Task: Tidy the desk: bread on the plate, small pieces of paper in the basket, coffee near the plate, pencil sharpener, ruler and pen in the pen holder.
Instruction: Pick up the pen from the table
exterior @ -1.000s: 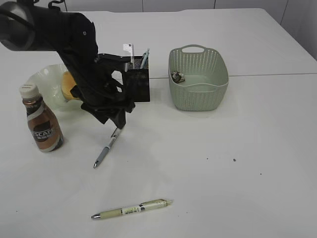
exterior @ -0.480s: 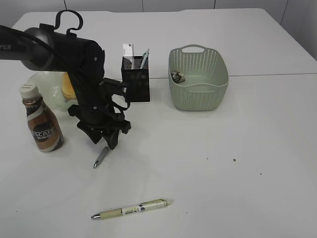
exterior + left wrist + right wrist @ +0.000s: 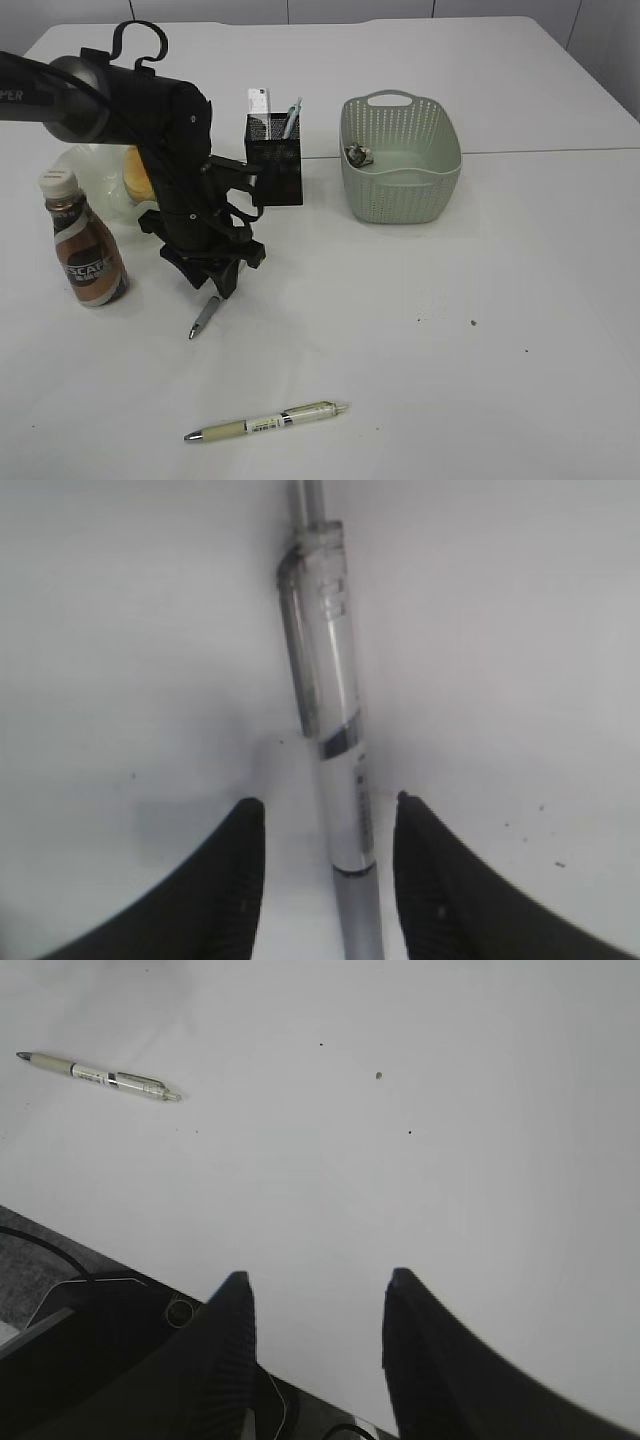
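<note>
My left gripper (image 3: pixel 221 286) is down on the desk (image 3: pixel 480 300) over a grey pen (image 3: pixel 204 319). In the left wrist view the pen (image 3: pixel 340 780) lies lengthwise between the fingers of the gripper (image 3: pixel 327 800), which is open with a gap on each side. A pale green pen (image 3: pixel 268 421) lies near the front edge. The black pen holder (image 3: pixel 276 165) holds the ruler (image 3: pixel 259 103) and another pen (image 3: pixel 292 117). The bread (image 3: pixel 136 173) is on the plate (image 3: pixel 85 160), with the coffee (image 3: pixel 88 248) beside it. The basket (image 3: pixel 400 165) contains crumpled paper (image 3: pixel 358 154). My right gripper (image 3: pixel 319 1274) is open and empty. The pencil sharpener is out of view.
The left arm (image 3: pixel 150 110) stretches over the plate and close past the pen holder. In the right wrist view the pale green pen (image 3: pixel 98 1076) lies far left, and the desk's near edge (image 3: pixel 150 1260) runs just under the right fingers.
The left arm has come down over the grey pen, so its fingers now straddle it. The fingers have narrowed a little. Nothing else has moved.
</note>
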Controlling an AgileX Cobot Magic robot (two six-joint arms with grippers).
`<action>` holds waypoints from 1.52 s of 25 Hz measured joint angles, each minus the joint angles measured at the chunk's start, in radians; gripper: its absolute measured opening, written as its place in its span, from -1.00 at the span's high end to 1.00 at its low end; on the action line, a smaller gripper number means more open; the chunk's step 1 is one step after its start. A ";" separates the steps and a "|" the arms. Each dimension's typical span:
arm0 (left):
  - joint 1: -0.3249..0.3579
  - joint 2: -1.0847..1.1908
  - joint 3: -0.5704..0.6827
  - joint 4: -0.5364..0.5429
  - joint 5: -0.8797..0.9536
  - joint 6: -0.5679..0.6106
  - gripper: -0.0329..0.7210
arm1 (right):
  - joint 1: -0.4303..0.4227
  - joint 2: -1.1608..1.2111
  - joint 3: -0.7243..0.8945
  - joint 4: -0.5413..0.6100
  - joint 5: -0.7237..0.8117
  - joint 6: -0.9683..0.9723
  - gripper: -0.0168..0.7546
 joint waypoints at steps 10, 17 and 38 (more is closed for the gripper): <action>0.000 0.013 0.000 -0.014 -0.003 -0.001 0.09 | 0.000 0.000 0.000 0.002 0.000 0.000 0.15; 0.000 0.022 0.000 -0.018 -0.004 -0.001 0.09 | 0.000 0.000 0.000 0.007 0.000 0.000 0.15; 0.000 0.046 -0.024 -0.026 0.036 0.025 0.73 | 0.000 0.000 0.000 0.009 0.001 0.000 0.14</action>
